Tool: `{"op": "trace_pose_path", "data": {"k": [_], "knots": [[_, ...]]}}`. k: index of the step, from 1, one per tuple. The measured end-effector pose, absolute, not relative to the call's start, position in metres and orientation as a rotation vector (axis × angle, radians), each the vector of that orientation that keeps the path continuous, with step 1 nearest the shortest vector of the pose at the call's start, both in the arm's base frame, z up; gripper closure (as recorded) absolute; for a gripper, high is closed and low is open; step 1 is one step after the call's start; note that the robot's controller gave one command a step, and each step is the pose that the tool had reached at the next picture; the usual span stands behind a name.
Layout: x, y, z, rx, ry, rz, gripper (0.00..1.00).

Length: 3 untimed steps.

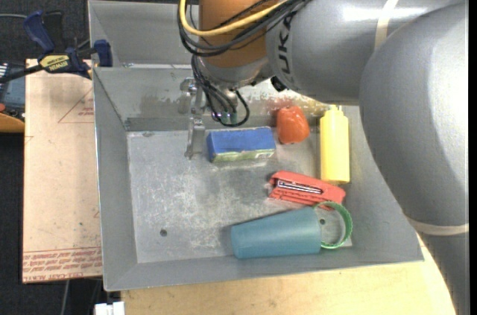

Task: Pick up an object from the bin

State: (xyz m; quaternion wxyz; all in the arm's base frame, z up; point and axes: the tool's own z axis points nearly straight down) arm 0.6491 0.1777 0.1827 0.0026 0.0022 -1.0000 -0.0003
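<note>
- In the back half of the grey metal bin [112, 179], a little left of its middle, the tool [197, 136] is seen lowered close to the floor, under the orange cover [235, 8] of the wrist.
- Whether the tool is apart or together cannot be told.
- A blue rectangular block [240, 144], edged in pale green along its near side, is found lying flat just beside the tool, on the tool's right in the view; whether the two touch cannot be told.
- An orange-red rounded thing [292, 125] is seen just beyond the block's right end, near the back wall.
- A yellow bottle [335, 146] is laid along the right wall, its cap pointed toward the back.
- A red stapler [305, 189] is placed nearer the front, between the block and a teal cup [276, 235].
- The cup is seen lying on its side by the front wall, with its green handle [341, 226] turned toward the right.
</note>
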Motion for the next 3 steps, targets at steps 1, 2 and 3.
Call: {"op": "trace_pose_path", "data": {"k": [1,2,3], "knots": [[0.651,0.176,0.188,0.000,-3.143,-0.002,0.00],[0.650,0.026,0.074,0.018,-3.147,-0.005,0.00],[0.658,0.025,0.141,0.034,-3.156,-0.011,0.00]]}}
